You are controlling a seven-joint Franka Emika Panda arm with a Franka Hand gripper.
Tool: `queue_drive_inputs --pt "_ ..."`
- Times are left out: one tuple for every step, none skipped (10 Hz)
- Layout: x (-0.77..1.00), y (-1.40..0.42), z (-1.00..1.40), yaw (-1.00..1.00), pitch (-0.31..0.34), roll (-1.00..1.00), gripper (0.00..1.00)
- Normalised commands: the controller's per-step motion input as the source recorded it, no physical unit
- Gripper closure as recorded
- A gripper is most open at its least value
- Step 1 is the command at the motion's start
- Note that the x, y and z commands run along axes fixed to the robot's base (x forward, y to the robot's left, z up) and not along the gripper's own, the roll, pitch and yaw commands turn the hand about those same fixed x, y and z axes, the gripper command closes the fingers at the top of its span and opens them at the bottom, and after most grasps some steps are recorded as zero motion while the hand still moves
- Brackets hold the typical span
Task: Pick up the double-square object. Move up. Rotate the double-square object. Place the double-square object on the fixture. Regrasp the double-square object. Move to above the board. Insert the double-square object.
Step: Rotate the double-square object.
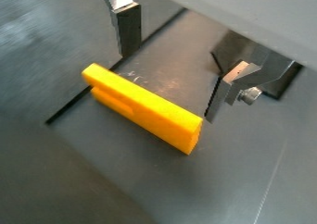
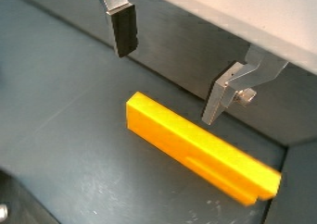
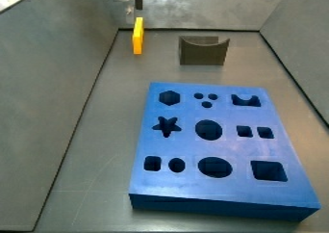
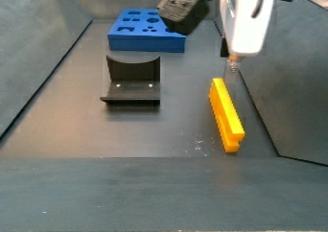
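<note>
While the double-square object [image 1: 143, 105] lies flat, the open fingers [image 1: 126, 31] hover above it

Gripper [image 4: 232, 60] above double-square object [image 4: 225, 114], beside fixture [image 4: 132, 80].

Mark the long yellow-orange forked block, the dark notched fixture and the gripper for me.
Long yellow-orange forked block [image 4: 225, 113], side view, middle of its top face.
Dark notched fixture [image 3: 201, 52], side view, front wall.
Gripper [image 2: 169, 68], wrist view, open above the block, between fingertips.
</note>
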Motion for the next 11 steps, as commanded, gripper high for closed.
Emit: queue_drive_inputs --pt "0.05 0.00 -0.03 1.00 -0.012 0.00 0.00" --pt "0.05 0.00 -0.03 1.00 -0.013 0.00 0.00" --pt "0.05 0.00 -0.03 1.00 -0.013 0.00 0.00" --pt "0.05 0.00 -0.03 1.00 -0.014 0.00 0.00" --pt "0.05 0.00 -0.03 1.00 -0.014 0.00 0.00" --pt "0.05 0.00 -0.03 1.00 -0.015 0.00 0.00" --pt "0.05 0.00 -0.03 1.00 -0.016 0.00 0.00" --pt "0.05 0.00 -0.03 1.00 -0.017 0.00 0.00" --pt "0.05 0.00 -0.03 1.00 -0.018 0.00 0.00" --pt "0.05 0.00 -0.03 1.00 -0.019 0.00 0.00" --pt "0.05 0.00 -0.03 1.00 -0.020 0.00 0.00"
